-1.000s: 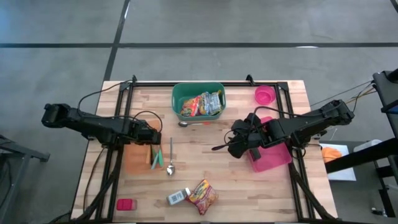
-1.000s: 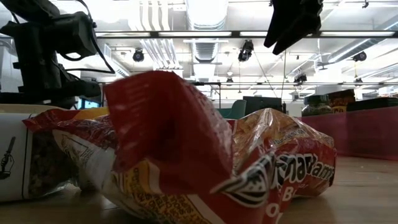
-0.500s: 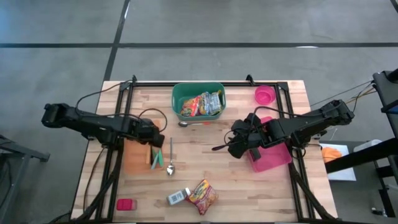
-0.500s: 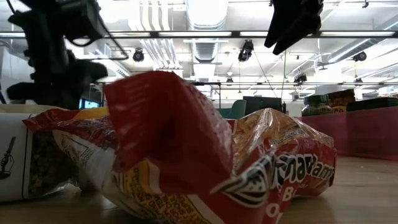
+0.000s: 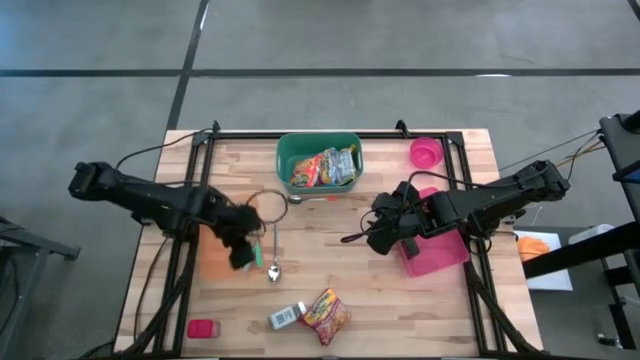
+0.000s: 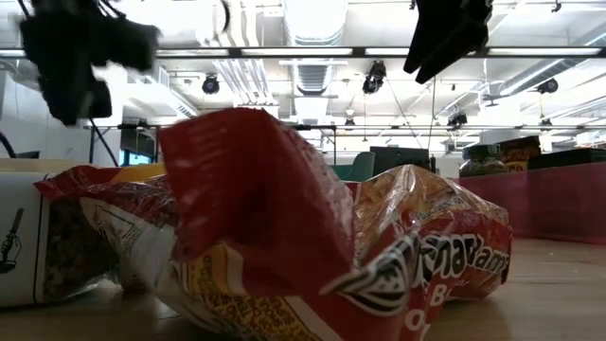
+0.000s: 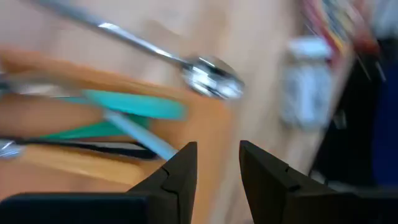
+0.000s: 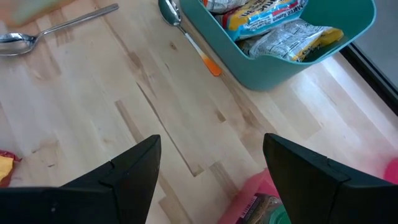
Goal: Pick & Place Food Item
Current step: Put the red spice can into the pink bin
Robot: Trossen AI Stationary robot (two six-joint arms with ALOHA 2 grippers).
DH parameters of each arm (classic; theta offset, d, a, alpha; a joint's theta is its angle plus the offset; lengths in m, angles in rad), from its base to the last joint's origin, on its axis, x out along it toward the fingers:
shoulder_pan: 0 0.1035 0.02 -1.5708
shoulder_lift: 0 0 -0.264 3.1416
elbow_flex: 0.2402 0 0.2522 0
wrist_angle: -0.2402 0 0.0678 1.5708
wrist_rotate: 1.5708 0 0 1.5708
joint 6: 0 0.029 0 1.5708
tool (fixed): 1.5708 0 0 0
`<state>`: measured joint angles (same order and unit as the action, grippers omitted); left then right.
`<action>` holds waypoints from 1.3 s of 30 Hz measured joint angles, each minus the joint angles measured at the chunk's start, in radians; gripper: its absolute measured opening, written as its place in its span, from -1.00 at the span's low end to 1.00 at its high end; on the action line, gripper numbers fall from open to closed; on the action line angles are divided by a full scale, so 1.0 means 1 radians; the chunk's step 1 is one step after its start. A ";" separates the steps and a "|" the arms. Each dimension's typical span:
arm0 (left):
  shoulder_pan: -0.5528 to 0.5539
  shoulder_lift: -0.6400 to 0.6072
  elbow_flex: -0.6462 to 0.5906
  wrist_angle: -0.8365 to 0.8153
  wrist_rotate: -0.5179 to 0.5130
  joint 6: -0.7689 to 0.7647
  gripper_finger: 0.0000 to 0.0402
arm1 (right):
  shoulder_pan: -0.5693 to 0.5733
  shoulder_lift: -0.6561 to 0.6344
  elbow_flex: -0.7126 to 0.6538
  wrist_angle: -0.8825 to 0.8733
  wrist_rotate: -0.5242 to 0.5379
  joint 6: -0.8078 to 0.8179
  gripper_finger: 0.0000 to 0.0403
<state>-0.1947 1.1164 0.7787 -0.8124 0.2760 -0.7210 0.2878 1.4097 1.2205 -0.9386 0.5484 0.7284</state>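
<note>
A red snack bag point(image 5: 325, 315) lies flat on the wood near the table's front edge, beside a small white bottle point(image 5: 285, 318); both fill the low view's foreground, the snack bag point(image 6: 284, 237) nearest. A green bin point(image 5: 319, 163) at the far middle holds several food packets. My left gripper point(image 5: 243, 252) hovers blurred over an orange board point(image 5: 215, 258) bearing teal utensils point(image 7: 130, 112). Its fingers stand narrowly open in its wrist view point(image 7: 217, 168), with nothing between them. My right gripper point(image 8: 211, 180) hangs wide open and empty above bare wood, right of centre point(image 5: 383, 230).
A metal spoon point(image 5: 274, 258) lies right of the orange board. An orange-handled spoon point(image 8: 186, 37) lies by the bin's near wall. A pink tray point(image 5: 438, 252) sits under the right arm, a pink bowl point(image 5: 425, 153) at the far right, and a small pink item point(image 5: 202, 328) at the near left.
My left gripper has risen and swung toward the table's near edge, over the orange board, rolling about its own axis as it went. My right arm has kept still. No object on the table has moved.
</note>
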 joint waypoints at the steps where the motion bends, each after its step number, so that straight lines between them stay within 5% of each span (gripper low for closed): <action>1: -0.034 0.000 0.011 0.000 0.011 0.033 -0.40 | 0.000 0.000 -0.002 0.000 0.000 0.000 0.39; 7: -0.257 0.000 0.071 0.013 -0.031 0.093 -0.40 | 0.000 0.000 -0.027 0.001 0.000 0.000 0.39; 16: -0.497 0.000 0.081 0.090 -0.074 -0.161 -0.40 | 0.000 0.000 -0.068 0.000 -0.011 0.002 0.39; 27: -0.515 0.016 0.081 0.212 -0.127 -0.222 -0.37 | 0.000 0.000 -0.068 0.001 -0.016 0.044 0.39; 32: -0.520 0.091 0.087 0.344 -0.110 -0.245 -0.14 | 0.000 0.000 -0.068 0.001 -0.031 0.054 0.39; 39: -0.566 0.221 0.199 0.299 -0.045 -0.157 0.22 | 0.000 0.000 -0.068 0.002 -0.034 0.063 0.39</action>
<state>-0.7608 1.3372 0.9774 -0.5137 0.2312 -0.8779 0.2882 1.4097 1.1526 -0.9371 0.5148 0.7917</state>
